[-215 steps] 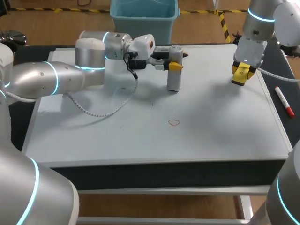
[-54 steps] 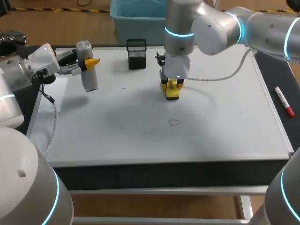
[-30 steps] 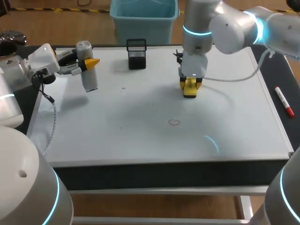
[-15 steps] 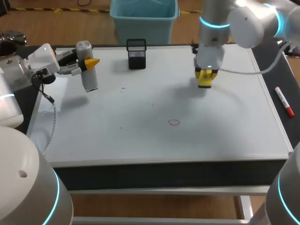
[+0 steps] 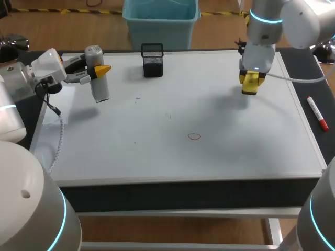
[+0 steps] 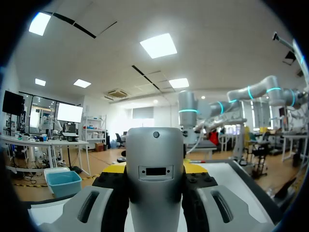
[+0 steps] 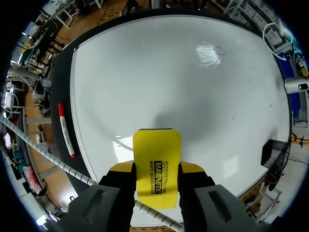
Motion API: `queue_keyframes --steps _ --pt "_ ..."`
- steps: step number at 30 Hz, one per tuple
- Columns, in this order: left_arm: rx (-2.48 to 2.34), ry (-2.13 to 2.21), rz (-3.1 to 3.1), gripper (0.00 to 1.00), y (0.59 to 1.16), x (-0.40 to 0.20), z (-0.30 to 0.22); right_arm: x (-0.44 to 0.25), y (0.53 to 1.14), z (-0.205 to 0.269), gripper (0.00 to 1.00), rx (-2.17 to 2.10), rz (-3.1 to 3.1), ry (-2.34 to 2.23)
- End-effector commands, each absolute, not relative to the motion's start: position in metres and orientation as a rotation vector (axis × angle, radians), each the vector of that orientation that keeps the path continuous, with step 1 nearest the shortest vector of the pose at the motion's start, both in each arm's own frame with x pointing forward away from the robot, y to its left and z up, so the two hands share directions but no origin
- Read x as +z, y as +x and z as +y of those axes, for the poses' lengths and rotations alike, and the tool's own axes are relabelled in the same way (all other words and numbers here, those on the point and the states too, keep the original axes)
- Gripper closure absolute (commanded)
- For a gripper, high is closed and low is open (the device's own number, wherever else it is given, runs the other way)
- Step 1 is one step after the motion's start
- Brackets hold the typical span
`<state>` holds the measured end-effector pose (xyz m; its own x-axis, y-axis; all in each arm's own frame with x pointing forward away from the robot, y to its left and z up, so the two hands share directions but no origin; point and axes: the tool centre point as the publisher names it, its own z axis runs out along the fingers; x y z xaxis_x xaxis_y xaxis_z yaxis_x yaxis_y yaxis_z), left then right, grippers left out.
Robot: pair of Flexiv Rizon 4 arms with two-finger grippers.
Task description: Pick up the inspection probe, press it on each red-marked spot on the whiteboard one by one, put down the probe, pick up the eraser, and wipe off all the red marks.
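The grey inspection probe point(image 5: 98, 79) stands upright over the far left of the whiteboard point(image 5: 131, 157), with my left gripper point(image 5: 97, 69) shut on it. In the left wrist view the probe point(image 6: 155, 164) fills the gap between the fingers. My right gripper point(image 5: 250, 83) hangs over the far right of the board, shut on the yellow eraser point(image 5: 250, 82). The right wrist view shows the eraser point(image 7: 156, 166) between the fingers, above the board. A small red ring mark point(image 5: 194, 136) lies near the board's middle and shows far ahead of the right gripper as a red mark point(image 7: 219, 50).
A black mesh holder point(image 5: 152, 60) stands at the board's far edge, left of middle. A red marker point(image 5: 317, 113) lies on the dark strip right of the board, also seen as the marker point(image 7: 66, 129) in the right wrist view.
My right arm has carried the eraser from the board's middle toward the far right. The left arm has carried the probe from near the board's middle to the far left.
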<state>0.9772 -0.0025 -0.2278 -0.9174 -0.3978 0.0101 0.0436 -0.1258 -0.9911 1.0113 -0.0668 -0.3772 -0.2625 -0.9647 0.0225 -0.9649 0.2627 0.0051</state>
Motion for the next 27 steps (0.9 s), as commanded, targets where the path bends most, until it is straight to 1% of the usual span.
queue_keyframes --steps 1,8,27 --pt "-2.12 -0.393 1.847 1.0 0.9768 -0.2275 -0.0025 -0.3786 1.0161 -0.0744 1.0 0.003 -2.484 1.868" --pt "-2.12 -0.393 1.847 1.0 0.9768 -0.2275 -0.0025 -0.3772 1.015 -0.0814 1.0 -0.012 -2.516 1.829" --pt "-2.12 -0.393 1.847 1.0 0.9768 -0.2275 -0.0025 -0.3772 1.015 -0.0814 1.0 -0.012 -2.516 1.829"
